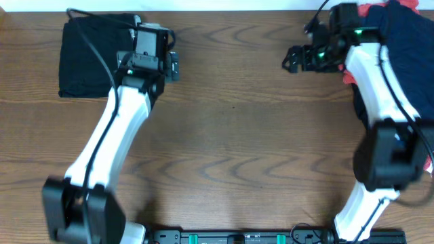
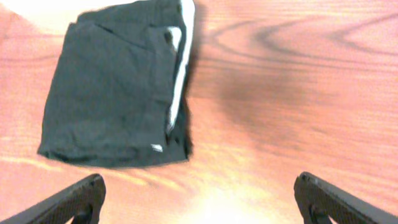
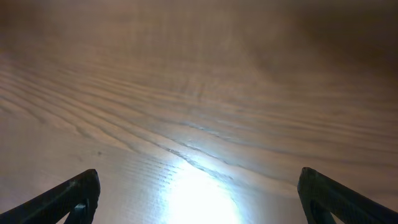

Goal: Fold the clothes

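The clothes (image 1: 91, 57) are a pair of black shorts, folded into a rectangle at the table's far left corner. In the left wrist view the shorts (image 2: 115, 87) show a whitish waistband lining along their right edge and a small white label near the bottom. My left gripper (image 1: 152, 44) hovers just beside the shorts' right edge. It is open (image 2: 199, 183), with only bare wood between its fingers. My right gripper (image 1: 293, 59) is at the far right, pointing left. It also stands open (image 3: 199, 177) over bare table and holds nothing.
A heap of dark blue and red garments (image 1: 407, 41) lies at the far right edge, partly behind the right arm. The wooden table (image 1: 230, 129) stretches between the two arms. A black rail (image 1: 271, 237) runs along the front edge.
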